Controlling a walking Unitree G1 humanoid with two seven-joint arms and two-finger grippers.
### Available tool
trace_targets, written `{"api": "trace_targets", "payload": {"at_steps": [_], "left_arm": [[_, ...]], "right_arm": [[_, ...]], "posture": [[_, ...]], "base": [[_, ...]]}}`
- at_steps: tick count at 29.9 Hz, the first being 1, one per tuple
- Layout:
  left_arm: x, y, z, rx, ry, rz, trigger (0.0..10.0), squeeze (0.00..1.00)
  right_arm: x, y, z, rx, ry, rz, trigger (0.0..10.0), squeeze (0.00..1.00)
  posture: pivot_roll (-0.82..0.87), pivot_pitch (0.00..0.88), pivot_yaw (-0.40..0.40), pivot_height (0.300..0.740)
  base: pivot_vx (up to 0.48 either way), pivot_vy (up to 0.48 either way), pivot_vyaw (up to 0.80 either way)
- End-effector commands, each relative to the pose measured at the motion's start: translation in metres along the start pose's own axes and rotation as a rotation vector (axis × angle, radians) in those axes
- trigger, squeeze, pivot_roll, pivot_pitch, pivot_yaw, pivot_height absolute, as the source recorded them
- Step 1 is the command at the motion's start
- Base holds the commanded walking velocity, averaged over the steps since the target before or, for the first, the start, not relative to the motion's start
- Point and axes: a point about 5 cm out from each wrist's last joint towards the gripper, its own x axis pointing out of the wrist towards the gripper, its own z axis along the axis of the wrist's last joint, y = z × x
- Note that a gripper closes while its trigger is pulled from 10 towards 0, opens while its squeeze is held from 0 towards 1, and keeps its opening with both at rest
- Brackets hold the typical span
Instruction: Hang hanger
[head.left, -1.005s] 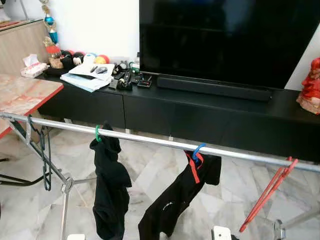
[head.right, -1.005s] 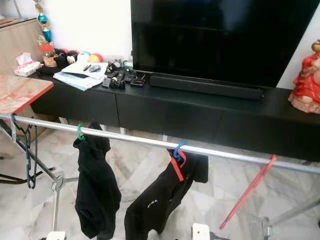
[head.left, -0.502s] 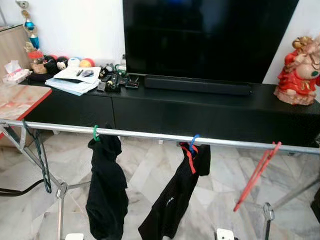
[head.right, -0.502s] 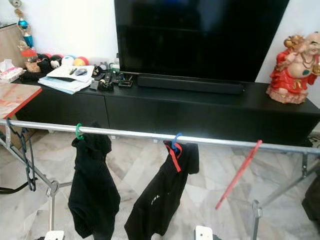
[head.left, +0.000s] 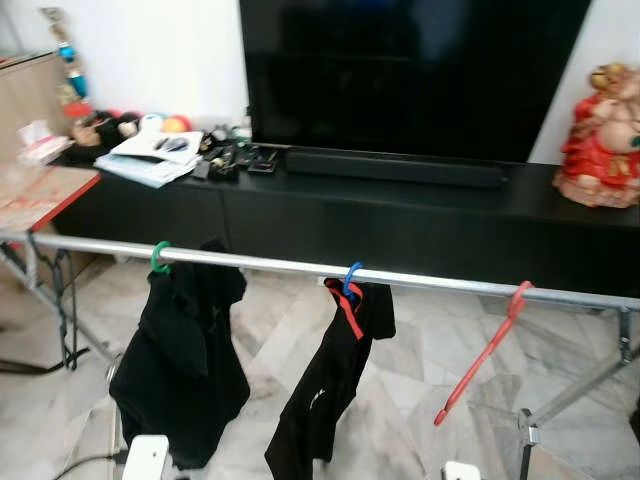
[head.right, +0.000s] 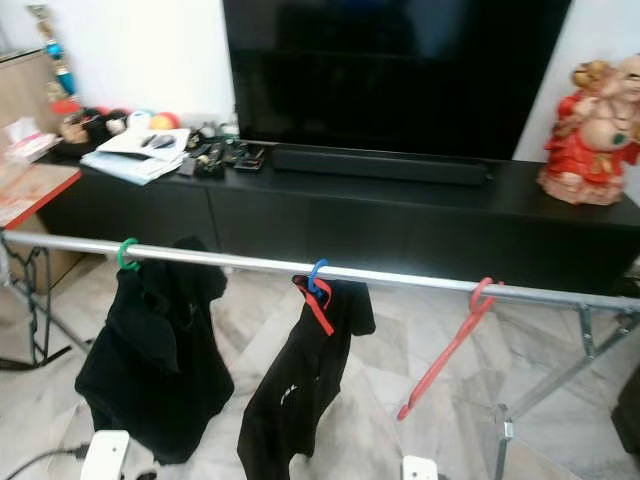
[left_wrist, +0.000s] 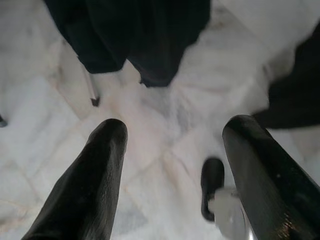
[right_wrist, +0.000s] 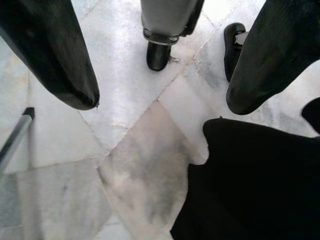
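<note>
A: So, from the left eye view, where is the hanger?

B: On the rail already. A red hanger hooks over the silver drying-rack rail near its right end, slanting down to the left, with nothing on it. Further left a blue-hooked hanger carries a black garment with red trim, and a green-hooked hanger carries a black top. Behind stands the black TV worktop with the television.

A: Does the right eye view add anything?

B: It is the same scene. The red hook sits on the rail just left of the rack's right leg, and a red figurine stands on the worktop's right end.

A: And the left wrist view?

B: The left hand is released, its fingers wide apart with nothing between them, pointing down at the marble floor, with dark cloth hanging just above.

A: The right wrist view?

B: The right hand is also spread and empty over the floor, with a black garment edge beside one finger.

A: What could go wrong?

B: The red hanger hangs at a steep tilt, so I judge a knock to the rail or leg could slide it or unhook it. A hand lifting up could also snag the hanging cloth.
</note>
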Motion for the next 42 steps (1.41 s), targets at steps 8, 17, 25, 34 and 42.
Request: {"api": "trace_targets", "payload": {"at_steps": [8,17,25,34,42], "left_arm": [[-0.021,0.036,0.070,-0.053,-0.504,0.041,10.0,0.00],[-0.040,0.046,0.138,-0.010,-0.723,0.025,10.0,0.00],[-0.024,0.037,0.162,-0.115,-0.668,-0.025,10.0,1.00],[-0.036,0.006,0.170,-0.057,-0.760,-0.091,10.0,0.00],[-0.058,-0.023,0.153,0.013,-0.787,-0.200,10.0,0.00]], "right_arm": [[0.000,0.004,-0.002,-0.003,0.005,0.014,10.0,0.00],[0.000,0.005,0.000,-0.011,0.002,0.014,10.0,0.00],[0.000,0.002,0.001,-0.005,-0.003,0.005,10.0,0.00],[0.000,0.001,0.001,-0.007,0.000,0.003,10.0,0.00],[0.000,0.001,0.000,-0.011,0.002,0.006,10.0,0.00]], "posture": [[0.14,0.000,-0.014,0.740],[0.14,0.000,-0.024,0.740],[0.13,0.000,-0.025,0.740],[0.13,0.004,-0.032,0.740],[0.14,0.006,-0.027,0.740]], "base": [[0.000,0.000,0.00],[0.000,0.000,0.00],[0.000,0.000,0.00],[0.000,0.000,0.00],[0.000,0.000,0.00]]}}
